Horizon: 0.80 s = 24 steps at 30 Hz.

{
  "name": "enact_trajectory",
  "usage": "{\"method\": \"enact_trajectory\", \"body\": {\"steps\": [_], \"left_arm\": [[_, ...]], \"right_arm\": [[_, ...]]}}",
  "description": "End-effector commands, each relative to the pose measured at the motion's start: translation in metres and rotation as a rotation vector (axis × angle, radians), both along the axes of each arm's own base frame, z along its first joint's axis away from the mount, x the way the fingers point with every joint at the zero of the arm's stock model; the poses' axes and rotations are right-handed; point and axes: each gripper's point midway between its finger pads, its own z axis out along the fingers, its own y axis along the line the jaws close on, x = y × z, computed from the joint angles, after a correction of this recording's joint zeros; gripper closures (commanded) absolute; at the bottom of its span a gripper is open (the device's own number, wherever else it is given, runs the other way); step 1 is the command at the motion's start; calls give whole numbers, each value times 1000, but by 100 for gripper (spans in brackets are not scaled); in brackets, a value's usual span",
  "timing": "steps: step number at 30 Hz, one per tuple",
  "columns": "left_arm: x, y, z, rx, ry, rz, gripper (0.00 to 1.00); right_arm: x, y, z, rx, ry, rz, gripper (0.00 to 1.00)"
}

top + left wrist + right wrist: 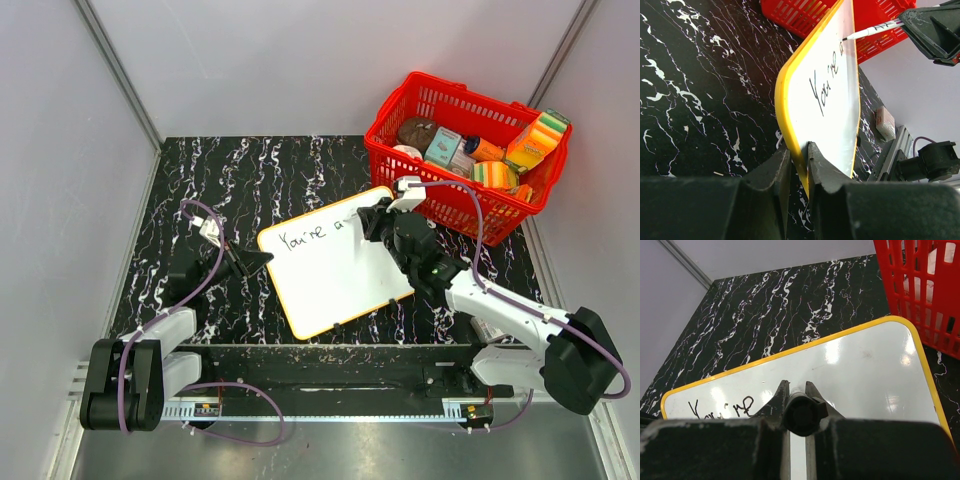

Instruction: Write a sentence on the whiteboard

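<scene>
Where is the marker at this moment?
In the left wrist view the marker sits upper right, clamped in the right tool, its tip against the whiteboard just past the written words, in front of the red basket.

On the table (240, 180): whiteboard (335, 265), left edge between the left gripper (264, 259) jaws. Between the right gripper (376, 222) jaws: marker (872, 31), tip on the whiteboard just right of the writing (310, 236). Beyond the right jaws, beside the whiteboard's far right corner: basket (440, 208), goods (485, 150) inside.
</scene>
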Motion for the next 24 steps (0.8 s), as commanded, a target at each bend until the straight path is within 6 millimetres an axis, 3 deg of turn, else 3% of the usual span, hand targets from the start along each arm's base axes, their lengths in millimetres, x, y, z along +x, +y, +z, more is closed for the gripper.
{"method": "enact_trajectory", "body": {"steps": [1, 15, 24], "left_arm": [[-2, -1, 3, 43, -87, -22, 100], [-2, -1, 2, 43, -85, -21, 100], [-2, -1, 3, 42, -86, -22, 100]], "right_arm": [[2, -4, 12, 14, -26, -16, 100], [-11, -8, -12, -5, 24, 5, 100], [-7, -9, -7, 0, 13, -12, 100]]}}
